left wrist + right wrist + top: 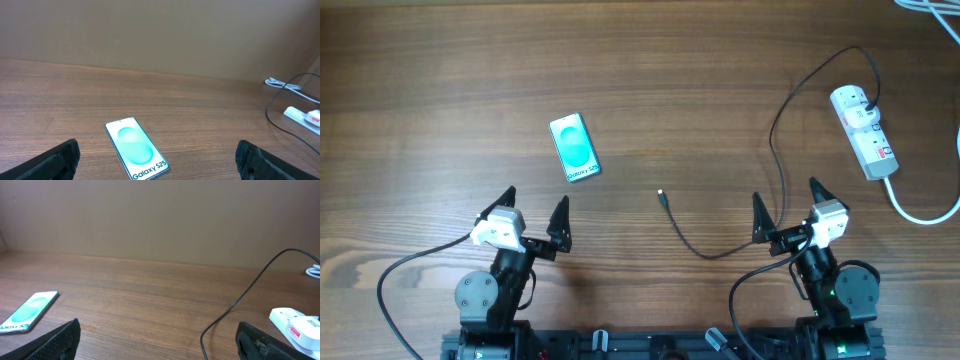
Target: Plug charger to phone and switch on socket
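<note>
The phone (574, 148) lies flat on the table at centre left, its teal screen up with "Galaxy S25" readable (136, 148); it also shows at the left edge of the right wrist view (27, 311). The charger (778, 150) is a thin black cable running from the socket (864, 130) at the right down to its metal-tipped free end (661, 196) at mid table. My left gripper (534, 211) stands open just short of the phone, nothing between its fingers. My right gripper (786, 207) is open over the cable's loop (235, 305), holding nothing.
A thick white cord (920, 205) leaves the socket toward the right edge, and another white cable (932, 15) lies at the far right corner. A plain wall (160, 35) rises behind the table.
</note>
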Tool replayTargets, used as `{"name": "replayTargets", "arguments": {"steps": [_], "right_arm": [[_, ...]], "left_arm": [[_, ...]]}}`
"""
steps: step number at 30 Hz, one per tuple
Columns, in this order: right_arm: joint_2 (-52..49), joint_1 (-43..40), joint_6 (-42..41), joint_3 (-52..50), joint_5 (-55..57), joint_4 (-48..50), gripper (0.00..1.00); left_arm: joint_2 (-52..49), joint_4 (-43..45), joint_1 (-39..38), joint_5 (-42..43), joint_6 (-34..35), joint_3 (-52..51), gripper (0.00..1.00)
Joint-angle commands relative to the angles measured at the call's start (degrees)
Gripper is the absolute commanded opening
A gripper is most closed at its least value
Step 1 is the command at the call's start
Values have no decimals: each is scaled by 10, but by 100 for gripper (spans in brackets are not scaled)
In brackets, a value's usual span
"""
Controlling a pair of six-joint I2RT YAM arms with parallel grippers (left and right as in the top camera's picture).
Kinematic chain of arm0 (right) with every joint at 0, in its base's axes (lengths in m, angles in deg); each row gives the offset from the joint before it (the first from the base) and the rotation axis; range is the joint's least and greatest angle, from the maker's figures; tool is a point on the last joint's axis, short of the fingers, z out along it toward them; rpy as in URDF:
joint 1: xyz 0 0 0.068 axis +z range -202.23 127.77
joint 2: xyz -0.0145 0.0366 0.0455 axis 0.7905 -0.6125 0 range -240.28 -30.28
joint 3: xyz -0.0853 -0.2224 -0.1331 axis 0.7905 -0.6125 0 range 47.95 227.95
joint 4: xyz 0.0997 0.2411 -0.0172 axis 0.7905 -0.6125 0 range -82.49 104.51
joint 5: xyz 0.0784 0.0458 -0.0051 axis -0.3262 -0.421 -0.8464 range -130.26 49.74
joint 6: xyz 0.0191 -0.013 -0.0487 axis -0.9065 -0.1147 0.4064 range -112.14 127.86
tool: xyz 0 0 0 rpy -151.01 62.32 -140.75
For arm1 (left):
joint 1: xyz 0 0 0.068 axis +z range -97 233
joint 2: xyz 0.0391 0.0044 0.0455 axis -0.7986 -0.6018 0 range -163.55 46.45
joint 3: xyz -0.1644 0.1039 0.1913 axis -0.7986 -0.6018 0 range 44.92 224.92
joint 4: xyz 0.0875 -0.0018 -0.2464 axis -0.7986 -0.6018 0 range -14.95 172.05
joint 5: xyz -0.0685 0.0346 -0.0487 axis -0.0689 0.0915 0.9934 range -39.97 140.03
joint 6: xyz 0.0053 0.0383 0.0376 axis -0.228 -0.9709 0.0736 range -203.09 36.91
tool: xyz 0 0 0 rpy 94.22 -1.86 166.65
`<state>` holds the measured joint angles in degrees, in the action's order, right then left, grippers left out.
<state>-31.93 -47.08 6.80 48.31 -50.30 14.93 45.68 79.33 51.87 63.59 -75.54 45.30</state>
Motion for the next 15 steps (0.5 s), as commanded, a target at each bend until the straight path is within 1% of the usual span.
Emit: {"name": "replayTargets", "arguments": {"steps": [1, 15], "right_arm": [[-1, -3, -5, -1, 10, 2, 100], [-1, -3, -5, -1, 10, 2, 100]], "left_arm": [[3, -5, -2, 5, -11, -1, 100], [3, -5, -2, 5, -11, -1, 100]]}}
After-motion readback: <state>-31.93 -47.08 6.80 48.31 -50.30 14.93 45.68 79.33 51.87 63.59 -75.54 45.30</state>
